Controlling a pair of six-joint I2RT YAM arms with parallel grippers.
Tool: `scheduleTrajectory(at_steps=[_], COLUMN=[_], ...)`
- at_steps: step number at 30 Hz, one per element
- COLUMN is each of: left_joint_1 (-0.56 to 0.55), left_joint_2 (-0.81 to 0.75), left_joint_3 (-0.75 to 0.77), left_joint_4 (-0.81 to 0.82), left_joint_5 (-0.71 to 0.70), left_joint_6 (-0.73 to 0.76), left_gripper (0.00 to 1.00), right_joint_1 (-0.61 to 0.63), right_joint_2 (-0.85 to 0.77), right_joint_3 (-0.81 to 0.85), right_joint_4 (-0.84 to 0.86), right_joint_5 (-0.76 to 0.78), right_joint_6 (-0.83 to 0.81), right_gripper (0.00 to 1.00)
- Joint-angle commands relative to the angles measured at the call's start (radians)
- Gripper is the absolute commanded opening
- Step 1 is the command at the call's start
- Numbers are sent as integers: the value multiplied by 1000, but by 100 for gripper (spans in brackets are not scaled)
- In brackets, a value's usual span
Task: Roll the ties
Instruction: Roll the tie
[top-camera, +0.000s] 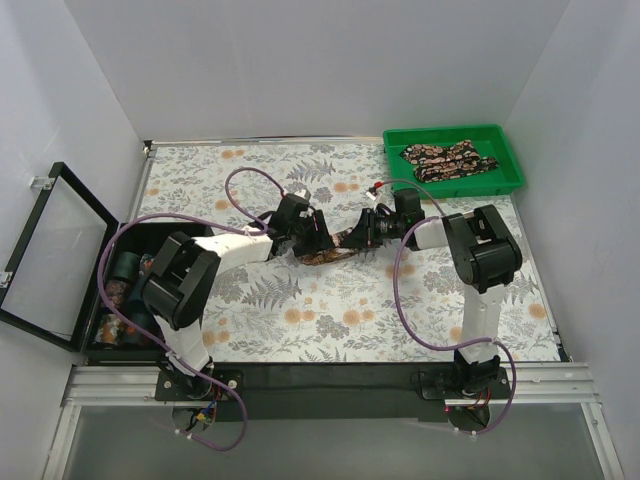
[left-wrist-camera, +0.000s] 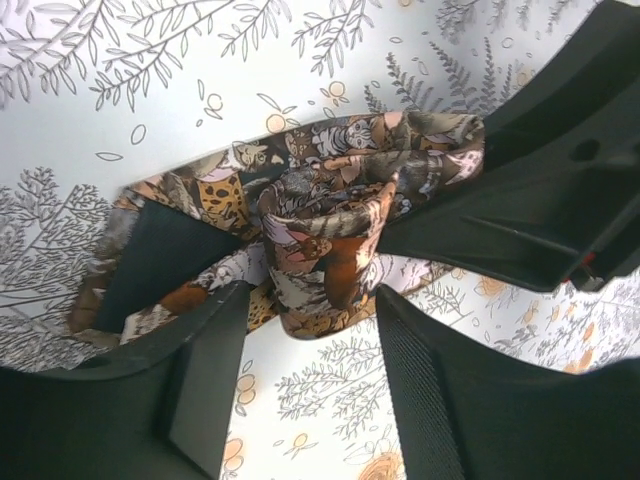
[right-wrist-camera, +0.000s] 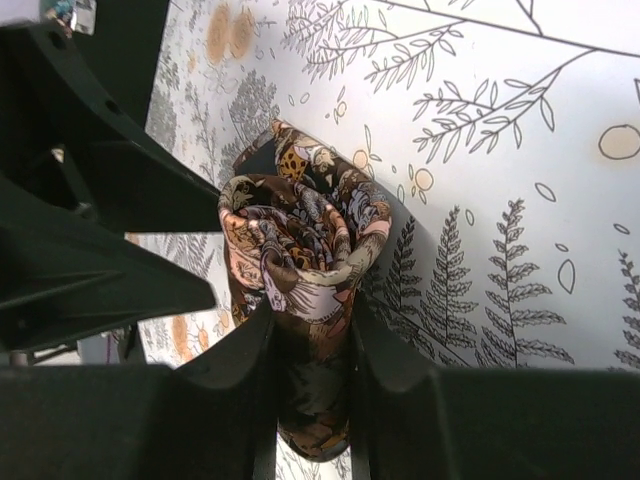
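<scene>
Fern-print worktop (top-camera: 330, 330), white-walled cell: both arms reach inward, meeting mid-surface. Right tool (right-wrist-camera: 305, 330) pinches the part-rolled tie (right-wrist-camera: 300, 240); left tool (left-wrist-camera: 310, 310) stands spread around its end. From above, the roll is largely hidden.

Animal-print tie (top-camera: 335, 247) half rolled, centre; second tie (top-camera: 448, 160) bunched far right.

I can read no words, numbers, labels or brand marks, neither on the tie (right-wrist-camera: 300, 270) between my fingers (right-wrist-camera: 410, 420) nor on the cloth (right-wrist-camera: 500, 150) around it.
</scene>
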Motion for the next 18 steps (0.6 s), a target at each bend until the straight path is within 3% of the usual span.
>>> scheduleTrajectory(at_steps=[1, 5, 10, 18], left_joint_1=[18, 49, 54, 54], left_joint_2=[-122, -138, -90, -116], left_joint_3=[-16, -23, 6, -24], left_joint_4=[-26, -59, -129, -138], left_joint_5=[-43, -80, -35, 38], left_joint_6=[55, 129, 166, 123], left_gripper=[51, 51, 39, 40], right_joint_1=[-11, -11, -9, 11], right_joint_2=[-56, -81, -109, -119], right_joint_3=[44, 126, 222, 408], right_joint_4=[-195, -448, -655, -1002], right_joint_5=[43, 94, 218, 474], right_joint_6=[-136, -289, -424, -610], right_gripper=[8, 4, 3, 3])
